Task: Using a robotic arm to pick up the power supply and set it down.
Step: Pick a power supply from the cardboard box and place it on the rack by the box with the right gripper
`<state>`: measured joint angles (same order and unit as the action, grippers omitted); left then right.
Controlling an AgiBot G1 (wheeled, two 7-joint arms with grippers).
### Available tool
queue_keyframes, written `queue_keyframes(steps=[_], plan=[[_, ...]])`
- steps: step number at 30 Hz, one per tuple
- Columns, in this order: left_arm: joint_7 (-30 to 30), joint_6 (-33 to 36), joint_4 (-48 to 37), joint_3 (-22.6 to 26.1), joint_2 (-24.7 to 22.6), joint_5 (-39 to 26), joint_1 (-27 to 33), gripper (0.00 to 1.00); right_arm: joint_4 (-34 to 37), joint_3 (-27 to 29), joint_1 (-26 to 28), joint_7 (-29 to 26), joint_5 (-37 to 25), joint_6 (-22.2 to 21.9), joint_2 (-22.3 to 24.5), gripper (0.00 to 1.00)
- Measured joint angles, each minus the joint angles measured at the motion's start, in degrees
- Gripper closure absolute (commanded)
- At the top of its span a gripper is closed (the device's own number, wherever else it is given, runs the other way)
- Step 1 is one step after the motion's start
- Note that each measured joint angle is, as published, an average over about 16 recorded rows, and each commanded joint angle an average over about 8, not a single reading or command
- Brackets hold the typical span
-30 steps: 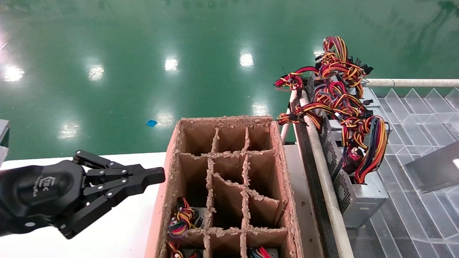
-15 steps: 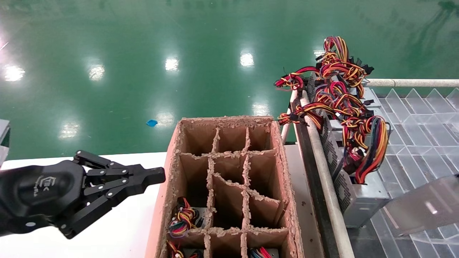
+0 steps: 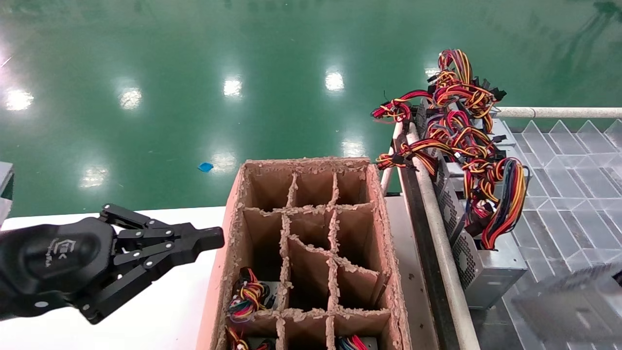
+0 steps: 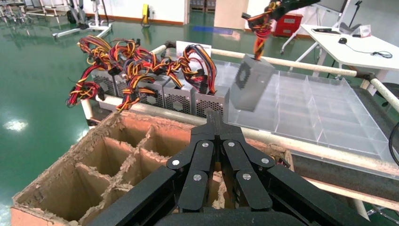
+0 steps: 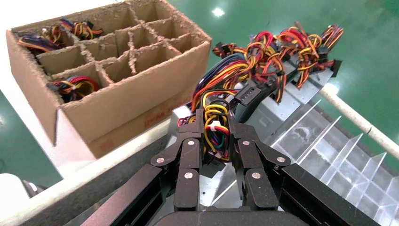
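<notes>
since the earlier frames, a blurred grey shape at the lower right of the head view has dropped lower and slid a little to the left; the left hand (image 3: 206, 239) has not moved.

the right hand (image 5: 216, 123) is clenched on the coloured wire bundle (image 5: 217, 126) of the power supply (image 4: 249, 82). in the left wrist view that grey metal box hangs by its wires in the air above the clear divided tray (image 4: 329, 120), apart from its floor. the box is directly below the hand, dangling from the bundle. in the head view it appears only as the blur (image 3: 568, 304) near the lower right edge, and the hand itself is out of that picture.

judging from this, the pick-up is done and the carrying is under way. what remains is lowering the box into place and letting go of the wires. the pictures do not show exactly where it is meant to land.

a row of other power supplies (image 3: 478, 243) with tangled wires stands along the tray's edge beside a pale rail (image 3: 437, 233). a worn cardboard box (image 3: 311, 253) with dividers sits on the white tabletop (image 3: 160, 311), a few cells holding wired units.

the left hand rests idle over the tabletop beside the cardboard box, its fingers pressed together and grasping nothing.
</notes>
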<state>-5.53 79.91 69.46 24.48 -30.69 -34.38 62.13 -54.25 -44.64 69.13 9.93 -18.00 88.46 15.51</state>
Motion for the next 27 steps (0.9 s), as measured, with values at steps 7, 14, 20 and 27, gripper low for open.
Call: queue_keyframes(steps=[7, 14, 20, 27], plan=[[0.00, 0.00, 0.00, 0.00, 0.00, 0.00, 0.00, 1.00, -5.24, -6.72, 3.02, 0.67, 3.34, -2.95, 1.33, 1.00], [0.00, 0.00, 0.00, 0.00, 0.00, 0.00, 0.00, 1.00, -9.11, -10.63, 4.23, 1.37, 5.42, -6.94, -0.25, 1.00], [0.00, 0.00, 0.00, 0.00, 0.00, 0.00, 0.00, 1.00, -10.99, -11.84, 4.34, 1.65, 6.19, -10.48, -2.37, 1.00], [0.00, 0.00, 0.00, 0.00, 0.00, 0.00, 0.00, 1.00, -12.38, -12.17, 4.21, 1.51, 6.43, -14.48, -4.59, 1.00]])
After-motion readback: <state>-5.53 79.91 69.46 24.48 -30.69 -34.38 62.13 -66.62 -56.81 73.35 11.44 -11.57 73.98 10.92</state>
